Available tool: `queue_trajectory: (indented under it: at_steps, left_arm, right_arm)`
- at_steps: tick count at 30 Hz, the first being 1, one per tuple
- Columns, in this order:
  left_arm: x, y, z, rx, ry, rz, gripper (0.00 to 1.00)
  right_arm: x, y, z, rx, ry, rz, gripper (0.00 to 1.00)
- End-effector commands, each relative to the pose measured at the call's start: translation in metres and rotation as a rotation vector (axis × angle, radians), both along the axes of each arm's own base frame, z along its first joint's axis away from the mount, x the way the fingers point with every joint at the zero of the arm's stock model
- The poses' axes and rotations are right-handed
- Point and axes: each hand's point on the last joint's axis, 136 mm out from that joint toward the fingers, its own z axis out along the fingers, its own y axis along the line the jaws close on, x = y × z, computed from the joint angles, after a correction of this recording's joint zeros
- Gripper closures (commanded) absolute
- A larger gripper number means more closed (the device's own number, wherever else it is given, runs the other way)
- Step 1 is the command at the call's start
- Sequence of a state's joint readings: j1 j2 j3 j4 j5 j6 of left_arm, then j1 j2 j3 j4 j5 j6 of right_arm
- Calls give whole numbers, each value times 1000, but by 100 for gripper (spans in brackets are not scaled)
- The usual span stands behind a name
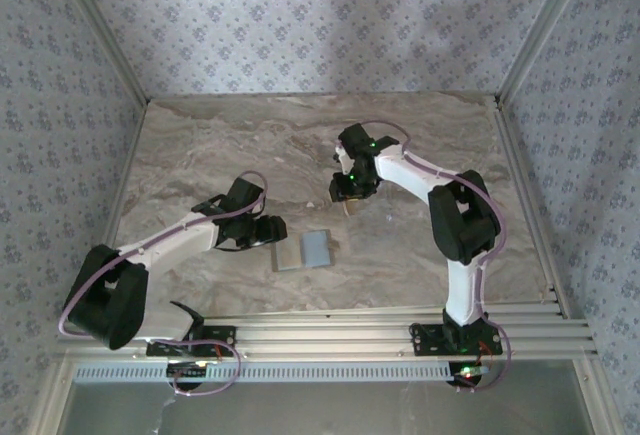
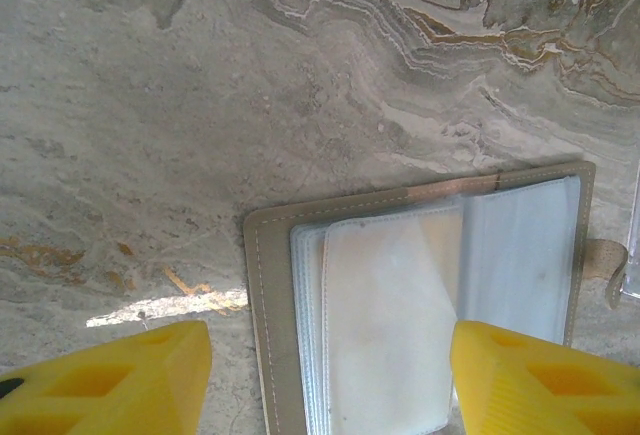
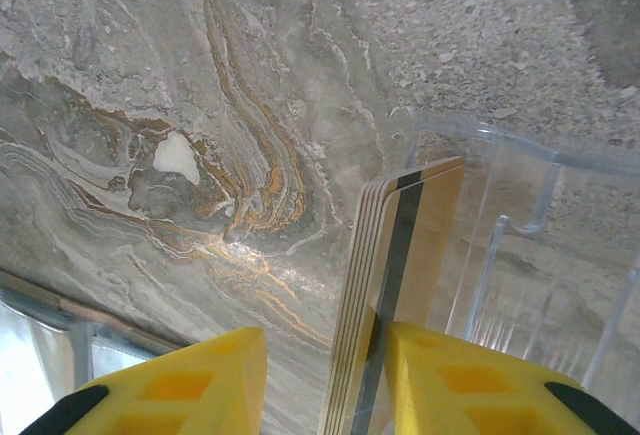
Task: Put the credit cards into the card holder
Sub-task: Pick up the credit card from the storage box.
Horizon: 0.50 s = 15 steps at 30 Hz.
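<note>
Left wrist: flat gray folding card holder (image 2: 262,335), open, runs off the bottom edge; near side unseen. Clear plastic piece (image 2: 632,245) clipped by the right edge, shape unclear. Right wrist: stack of thin tan-yellow credit cards (image 3: 425,245) cut off at the bottom, count unclear; clear plastic stand (image 3: 520,215) clipped right. Top view: cards mostly hidden under right gripper (image 1: 349,199).

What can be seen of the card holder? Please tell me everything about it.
The card holder lies open and flat on the marble table, toward its near edge. Its cover looks like gray fabric with a stitched edge; inside are pale blue-gray, translucent plastic sleeves stacked like pages. The left gripper hangs open over it, yellow fingers spread wide; no contact shows.
</note>
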<state>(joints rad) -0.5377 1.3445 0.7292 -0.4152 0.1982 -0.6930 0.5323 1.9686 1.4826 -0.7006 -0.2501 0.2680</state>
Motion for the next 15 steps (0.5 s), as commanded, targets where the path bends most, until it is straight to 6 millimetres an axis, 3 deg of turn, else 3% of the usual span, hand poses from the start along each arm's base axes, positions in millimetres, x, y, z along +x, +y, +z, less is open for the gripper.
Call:
queue_trajectory:
  at_steps: [1,15]
  left_arm:
    - [-2,1,-5,-10,21,10,36]
    - [-3,5,-9,-4,28,20,36]
  right_arm:
    - [-6,3,-9,-9,34,32,62]
    - [-11,13,3,129,63,46,65]
